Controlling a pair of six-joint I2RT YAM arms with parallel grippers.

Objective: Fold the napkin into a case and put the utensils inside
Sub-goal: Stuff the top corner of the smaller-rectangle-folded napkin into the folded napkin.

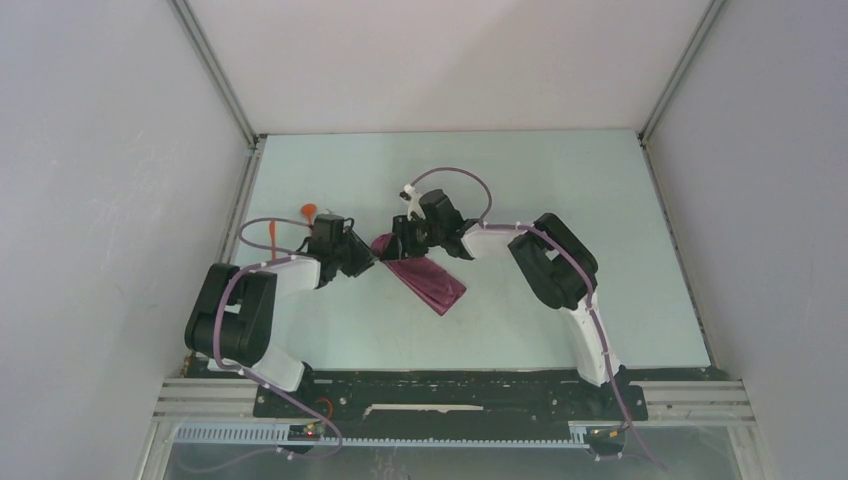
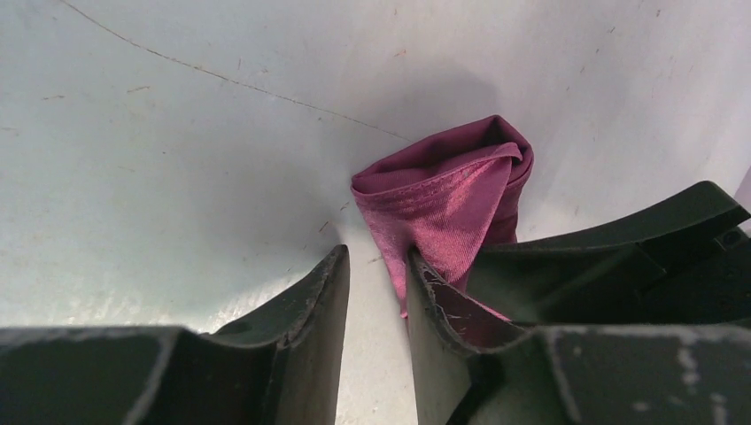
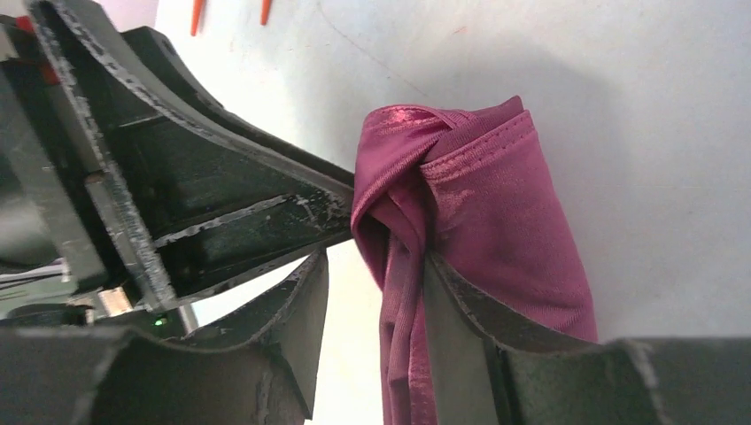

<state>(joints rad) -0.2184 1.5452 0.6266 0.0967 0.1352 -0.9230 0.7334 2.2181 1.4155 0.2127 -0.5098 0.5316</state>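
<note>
- Left gripper [image 2: 376, 255] first: parted, with bare table [image 2: 133, 133] showing through the gap. Clamped on nothing, only brushing the napkin [image 2: 452, 195] along one finger.
- As for the right gripper [image 3: 376, 261]: parted too, with a hanging strand of cloth inside the gap. Leaning on one finger, not pinched.
- Found near the table's middle in the top view: a flat, narrow maroon strip of folded napkin running from 11 o'clock down to 5 o'clock. Met at its 11 o'clock end by both tools, one from 9 o'clock, the other from 1 o'clock.
- Not yet a tidy case: mostly flat and narrow, but turned up and creased at the 11 o'clock end.
- Off at 10 o'clock of the cloth, well apart from it and outside any fold: the orange utensils [image 1: 308, 211].
- Judged very light, limp and, going by the sheen, a little slick. Likely to slump, unfold or slide once let go, with no stiffness to keep a crease.
- Best taken at a hemmed edge or corner at the 11 o'clock end, pinching few layers rather than the whole strip, with the 5 o'clock end pinned to stop it dragging.
</note>
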